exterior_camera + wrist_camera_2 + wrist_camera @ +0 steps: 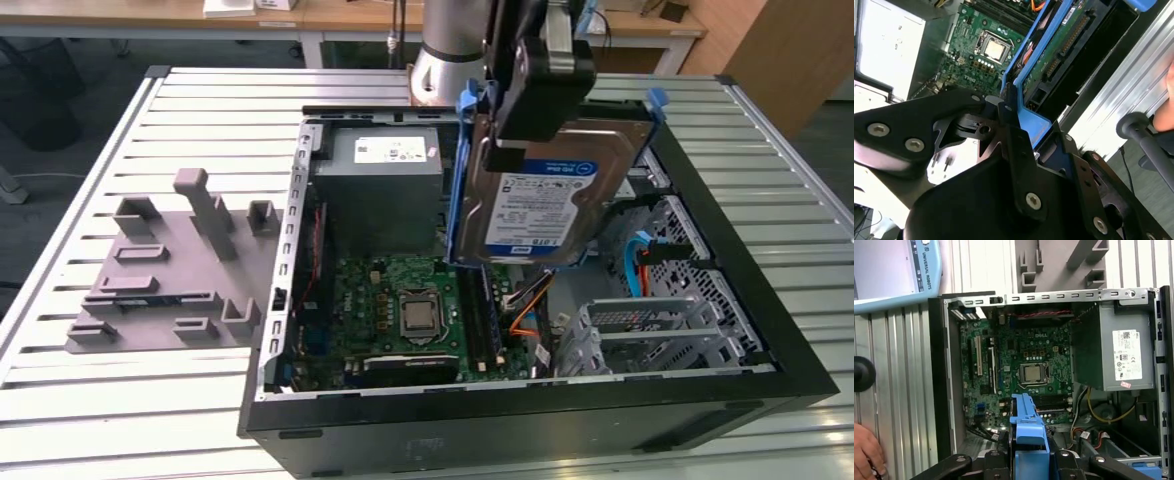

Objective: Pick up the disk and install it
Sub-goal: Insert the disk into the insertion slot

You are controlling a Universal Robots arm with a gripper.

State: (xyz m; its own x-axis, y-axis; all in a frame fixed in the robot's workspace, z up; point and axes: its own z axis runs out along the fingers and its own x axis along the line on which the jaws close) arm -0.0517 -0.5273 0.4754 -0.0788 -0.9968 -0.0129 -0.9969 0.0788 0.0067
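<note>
Disk (554, 205) was found clamped by its blue frame edge in the gripper (521, 150), hung upright above the open case (534, 415), near the drive cage (654, 330) at the exterior view's right; edge grip seen to lay one finger over the labelled face.

Slatted metal table (107, 420), pale wooden desks (347, 12) behind, dark grey floor (67, 140).
</note>
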